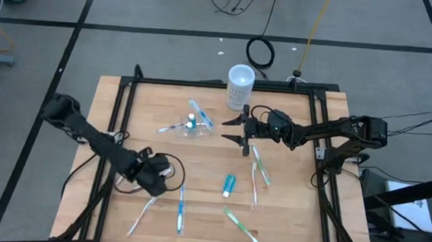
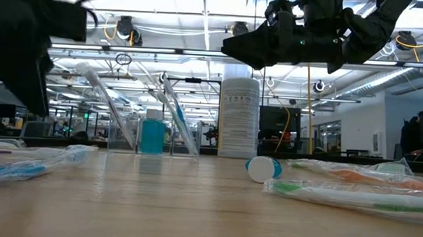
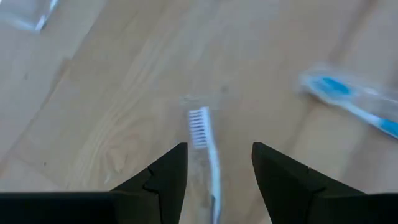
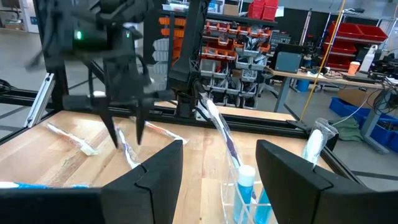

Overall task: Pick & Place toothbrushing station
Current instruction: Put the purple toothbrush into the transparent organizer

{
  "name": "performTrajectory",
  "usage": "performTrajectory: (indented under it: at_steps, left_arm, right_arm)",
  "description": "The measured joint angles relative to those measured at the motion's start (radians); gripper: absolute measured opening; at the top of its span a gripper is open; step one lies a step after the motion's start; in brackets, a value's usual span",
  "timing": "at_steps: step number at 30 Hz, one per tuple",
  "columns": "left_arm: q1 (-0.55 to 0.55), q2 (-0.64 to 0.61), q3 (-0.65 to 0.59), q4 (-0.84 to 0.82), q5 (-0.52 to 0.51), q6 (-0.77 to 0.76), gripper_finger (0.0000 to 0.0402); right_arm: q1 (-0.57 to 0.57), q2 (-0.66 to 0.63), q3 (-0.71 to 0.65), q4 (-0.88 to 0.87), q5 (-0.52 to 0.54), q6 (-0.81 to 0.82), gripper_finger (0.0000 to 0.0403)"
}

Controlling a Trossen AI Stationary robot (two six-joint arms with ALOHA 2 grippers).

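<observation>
- The toothbrushing station (image 1: 189, 127), a clear tray, is being left on the wooden table (image 1: 285, 217), just beside the white cup (image 1: 240, 86); two toothbrushes and a small blue tube (image 2: 153, 132) are being held upright in it.
- The right gripper (image 1: 234, 130) is being held in the air close beside the station, fingers spread, nothing between them; the station is not being gripped.
- The left gripper (image 1: 156, 187) is being held low, well apart from the station, on the side away from the cup; its fingers are spread above a clear toothbrush (image 3: 205, 149), which is not being pinched.
- Several toothbrushes and a second blue tube (image 1: 228, 184) are being left loose on the table, away from the station.
- Judged progress: partly loaded, with most loose items not yet placed.
</observation>
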Motion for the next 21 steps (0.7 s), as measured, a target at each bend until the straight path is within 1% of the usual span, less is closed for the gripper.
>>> performTrajectory:
  at_steps: [5, 7, 10, 14, 17, 21]
  left_arm:
    - [0.032, 0.103, 0.0, -0.001, -0.001, -0.108, 0.0186]
    - [0.051, 0.135, 0.0, 0.002, 0.026, -0.135, 0.0186]
    - [0.065, 0.164, 0.0, 0.035, 0.081, -0.121, 0.0186]
    - [0.073, 0.182, 0.001, 0.067, 0.093, -0.071, 0.0185]
    - [0.082, 0.197, 0.005, 0.07, 0.099, -0.033, 0.0167]
    - [0.095, 0.202, 0.006, 0.077, 0.121, -0.017, 0.0118]
  right_arm:
    - [0.0, 0.0, 0.0, 0.0, 0.0, -0.002, 0.0196]
    - [0.0, 0.0, 0.0, 0.001, 0.0, -0.002, 0.0196]
    - [0.0, 0.0, 0.0, 0.0, 0.0, -0.002, 0.0196]
    - [0.0, 0.0, 0.0, 0.0, 0.0, -0.002, 0.0196]
    - [0.0, 0.0, 0.0, 0.001, 0.0, -0.002, 0.0196]
    - [0.0, 0.0, 0.0, 0.005, 0.0, -0.002, 0.0196]
